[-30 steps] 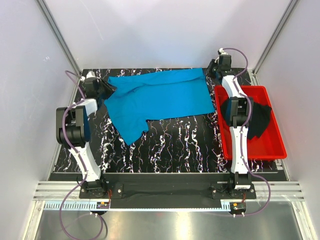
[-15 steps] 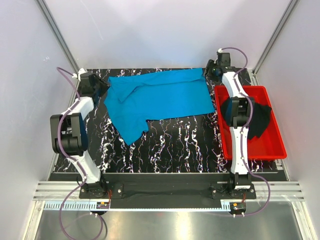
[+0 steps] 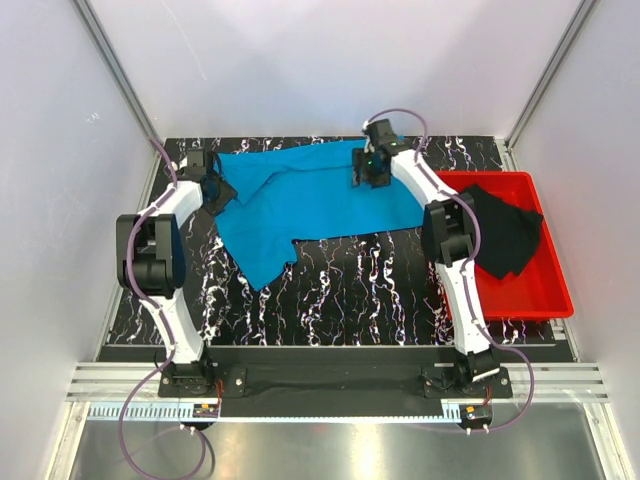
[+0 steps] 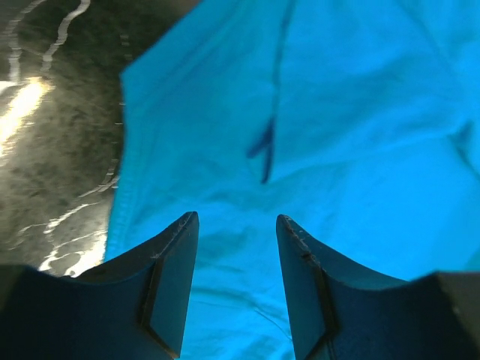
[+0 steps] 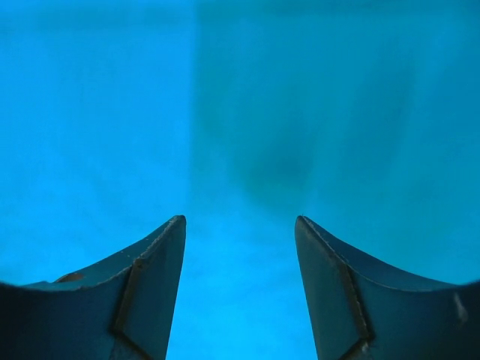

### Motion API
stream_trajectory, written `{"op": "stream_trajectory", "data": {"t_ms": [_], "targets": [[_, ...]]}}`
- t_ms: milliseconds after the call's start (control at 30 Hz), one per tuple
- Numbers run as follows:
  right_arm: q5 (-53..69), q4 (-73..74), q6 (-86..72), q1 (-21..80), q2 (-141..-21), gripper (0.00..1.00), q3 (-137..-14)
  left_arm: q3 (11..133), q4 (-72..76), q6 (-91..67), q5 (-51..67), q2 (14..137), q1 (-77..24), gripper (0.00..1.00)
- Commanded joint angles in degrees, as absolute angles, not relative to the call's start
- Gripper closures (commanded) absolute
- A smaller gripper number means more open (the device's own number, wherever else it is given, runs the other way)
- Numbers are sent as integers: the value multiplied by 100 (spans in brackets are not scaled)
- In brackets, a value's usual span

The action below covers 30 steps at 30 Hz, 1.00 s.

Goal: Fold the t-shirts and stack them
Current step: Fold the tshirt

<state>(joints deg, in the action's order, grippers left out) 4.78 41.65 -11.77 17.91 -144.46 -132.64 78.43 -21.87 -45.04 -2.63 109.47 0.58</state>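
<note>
At the right side of the black marbled table (image 3: 370,290) sits a red plastic tray (image 3: 545,300). The black t-shirt (image 3: 505,235) lies crumpled in its far half.

The sky-blue t-shirt (image 3: 310,200) is spread mostly flat over the far left and middle of the table, with one flap running toward the near left and a raised fold near its left end.

The left gripper (image 3: 215,188) sits at the shirt's left edge with its jaws parted and nothing caught between them. In the left wrist view it (image 4: 236,221) hangs over the cloth's hem and a short crease, with bare table to the left. The right gripper (image 3: 365,170) hangs over the far right part of the shirt, its jaws spread wide and free. Its wrist view (image 5: 240,221) shows only blue cloth beneath. Whether either gripper's tips touch the fabric cannot be told.

The left arm reaches forward along the table's left edge, elbow raised and wrist turned inward. The right arm stretches far and leans left, past the tray's far corner, with its wrist pointing down.
</note>
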Motion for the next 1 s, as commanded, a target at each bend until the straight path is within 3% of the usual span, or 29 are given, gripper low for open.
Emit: {"op": "stream_trajectory", "data": {"t_ms": [0, 567, 967], "targets": [[176, 4429, -888, 2012, -13764, 32, -12965, 8252, -3039, -4474, -676, 11109, 97, 48], [-396, 4447, -843, 2759, -13360, 29, -11488, 9545, -5325, -4316, -1257, 12515, 281, 43], [-150, 4158, -1731, 3401, -12421, 26, -9486, 8553, -5397, -3929, -1828, 11848, 1142, 43]]}}
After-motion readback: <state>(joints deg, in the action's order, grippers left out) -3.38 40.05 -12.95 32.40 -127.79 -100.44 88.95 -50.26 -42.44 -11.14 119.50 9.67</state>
